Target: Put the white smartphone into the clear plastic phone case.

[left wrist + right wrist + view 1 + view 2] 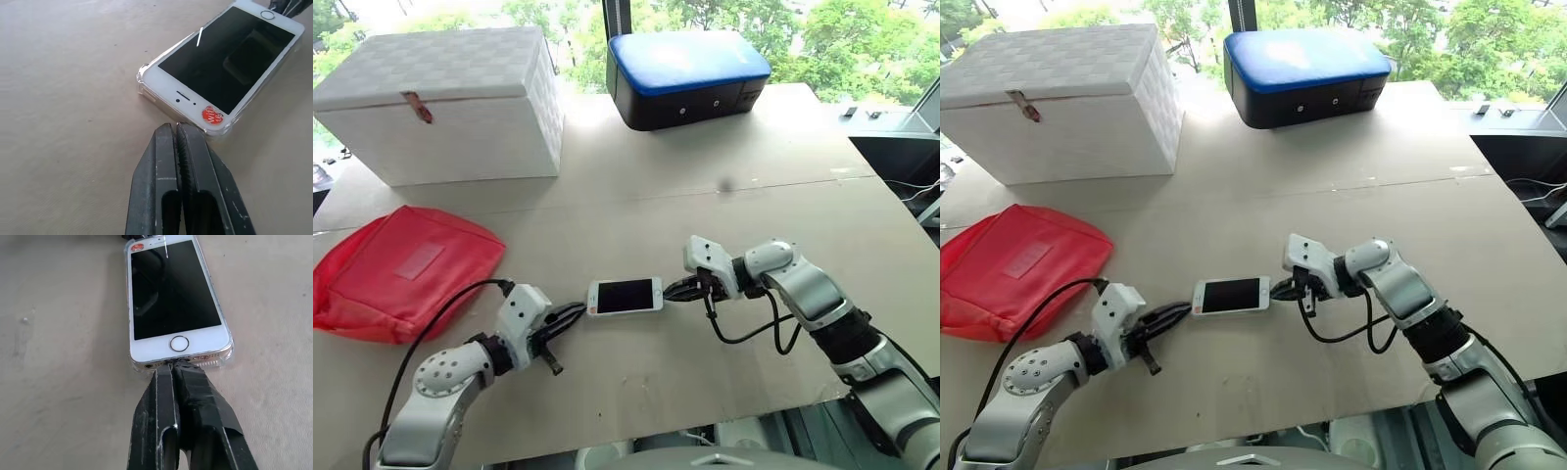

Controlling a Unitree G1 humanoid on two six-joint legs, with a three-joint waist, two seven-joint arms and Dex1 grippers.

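White smartphone (pixel 176 298) sits in clear plastic phone case (pixel 143 81) mid-tabletop; clenched left gripper (pixel 177 133) and right gripper (pixel 172 366) brace its ends; next, press corners home.

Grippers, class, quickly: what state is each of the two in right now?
Left gripper: shut, holding nothing, at the white smartphone's earpiece end.
Right gripper: shut, holding nothing, at its home-button end.

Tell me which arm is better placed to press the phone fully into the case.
Probably the right. The right gripper, shut, already touches the home-button end of the white smartphone, which lies in the clear plastic phone case. The left gripper, shut, sits just off the other end.
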